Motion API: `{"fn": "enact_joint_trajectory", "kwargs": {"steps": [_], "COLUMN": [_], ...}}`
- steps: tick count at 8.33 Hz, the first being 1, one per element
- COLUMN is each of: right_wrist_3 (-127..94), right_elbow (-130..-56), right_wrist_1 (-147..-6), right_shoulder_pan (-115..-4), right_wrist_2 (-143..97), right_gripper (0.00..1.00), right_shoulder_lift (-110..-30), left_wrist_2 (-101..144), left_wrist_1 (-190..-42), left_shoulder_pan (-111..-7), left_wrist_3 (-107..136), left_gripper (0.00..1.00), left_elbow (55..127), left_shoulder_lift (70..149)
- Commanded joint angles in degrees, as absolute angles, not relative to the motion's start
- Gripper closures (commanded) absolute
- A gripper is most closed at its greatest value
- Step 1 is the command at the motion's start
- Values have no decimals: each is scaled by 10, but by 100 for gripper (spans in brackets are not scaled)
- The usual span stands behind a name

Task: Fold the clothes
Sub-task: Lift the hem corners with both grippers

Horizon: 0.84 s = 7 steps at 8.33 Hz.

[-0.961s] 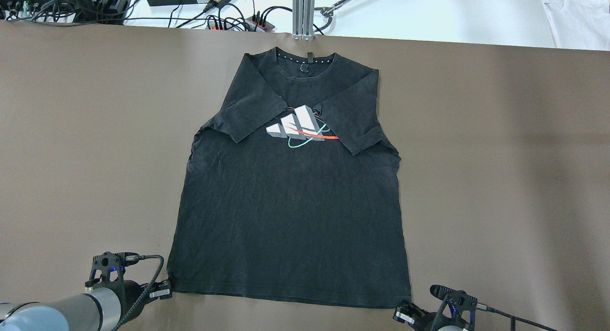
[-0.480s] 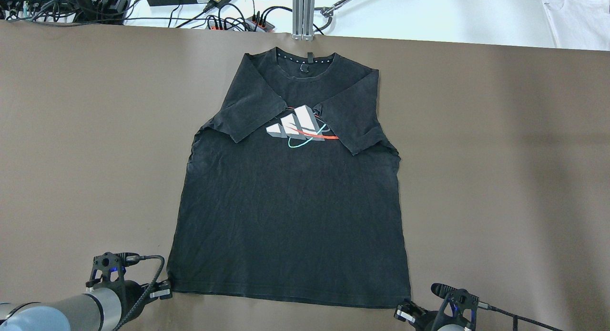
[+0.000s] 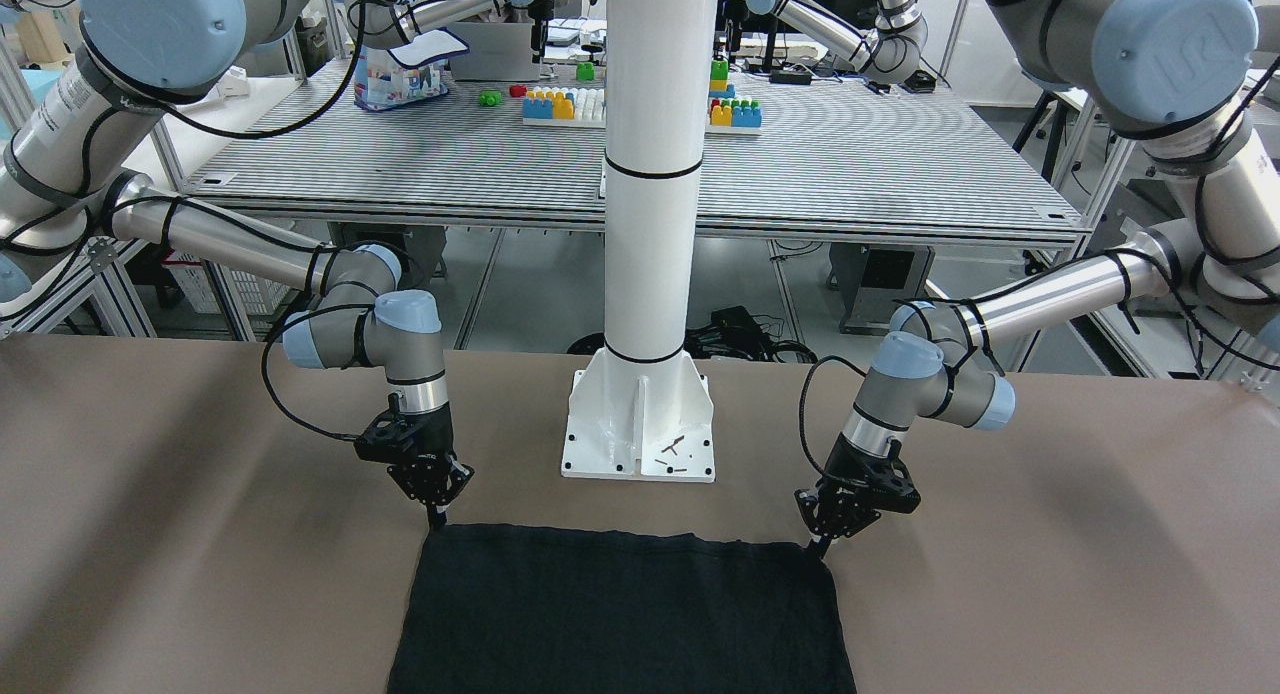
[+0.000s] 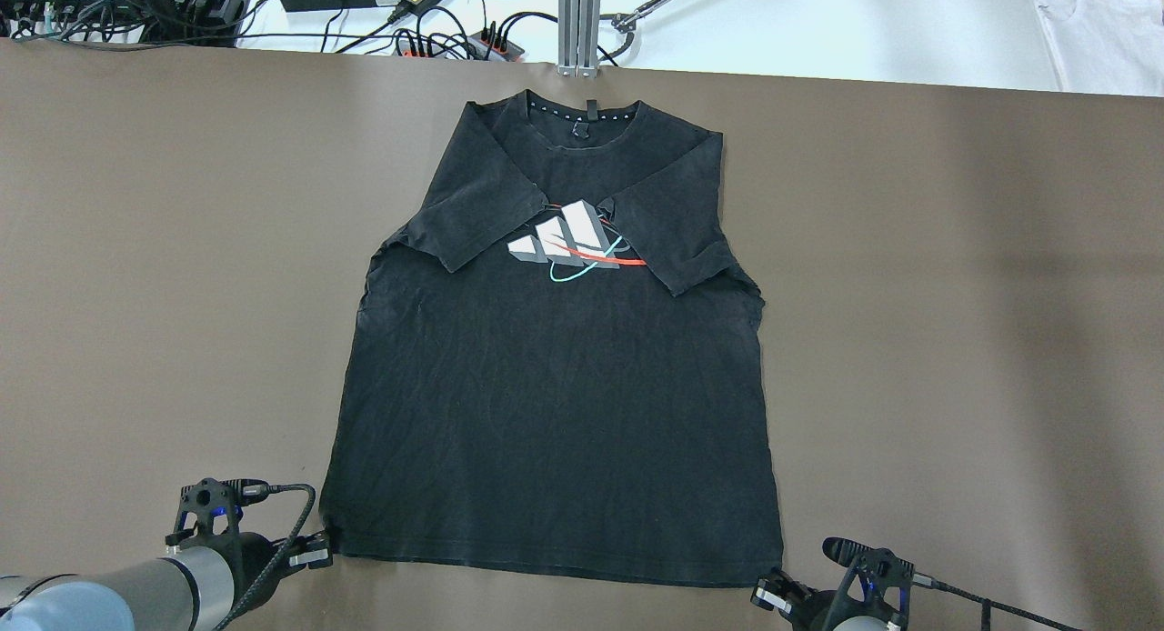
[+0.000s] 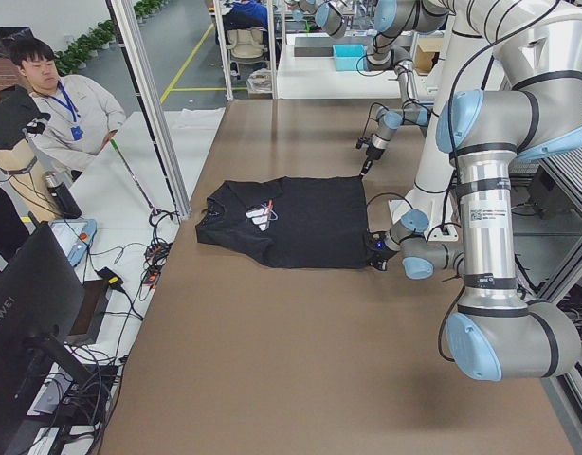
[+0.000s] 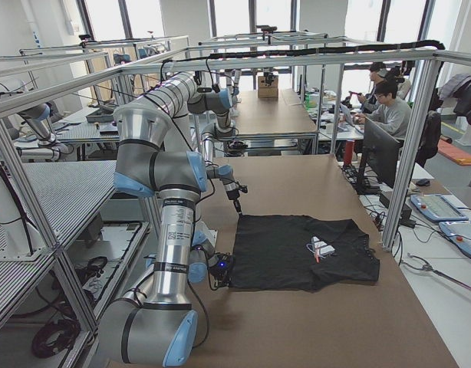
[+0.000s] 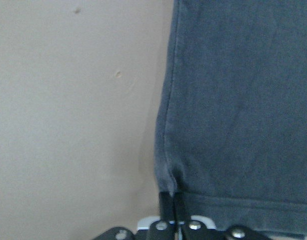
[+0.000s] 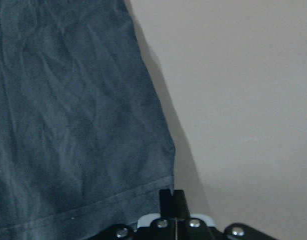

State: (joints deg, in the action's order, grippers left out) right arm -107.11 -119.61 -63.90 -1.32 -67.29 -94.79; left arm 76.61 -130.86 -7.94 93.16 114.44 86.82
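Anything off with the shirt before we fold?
Nothing serious. The shirt lies flat, sleeves folded in, left gripper and right gripper pinching its hem corners. Only oddity: small dark bits, maybe screws, loose on the pillar's base plate.

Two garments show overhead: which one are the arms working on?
The black T-shirt on the brown table: left gripper and right gripper sit at its hem corners. The white garment lies apart, far right, beyond the table.
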Motion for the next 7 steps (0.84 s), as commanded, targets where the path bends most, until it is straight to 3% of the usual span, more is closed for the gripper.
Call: {"fn": "enact_joint_trajectory", "kwargs": {"steps": [1,3,7], "right_wrist_3": [-1062,-1019,-933], "right_elbow": [-1250,-1352,-1404], "right_wrist_1": [-666,-773,-894], "right_shoulder_pan": [-19,-46,-162], "right_wrist_2": [-676,-705,-850], "right_gripper": [100,100,100], "right_shoulder_lift": [-948,-942,-861], "left_wrist_2": [788,853,1024], "left_wrist_1": [-1303,-1156,-830], "left_shoulder_pan": [-105,-158,-286], "left_wrist_3": [918,884,820], "left_gripper": [100,100,100], "left_elbow": [1193,1288,1375], "left_shoulder_lift": [868,891,1082]}}
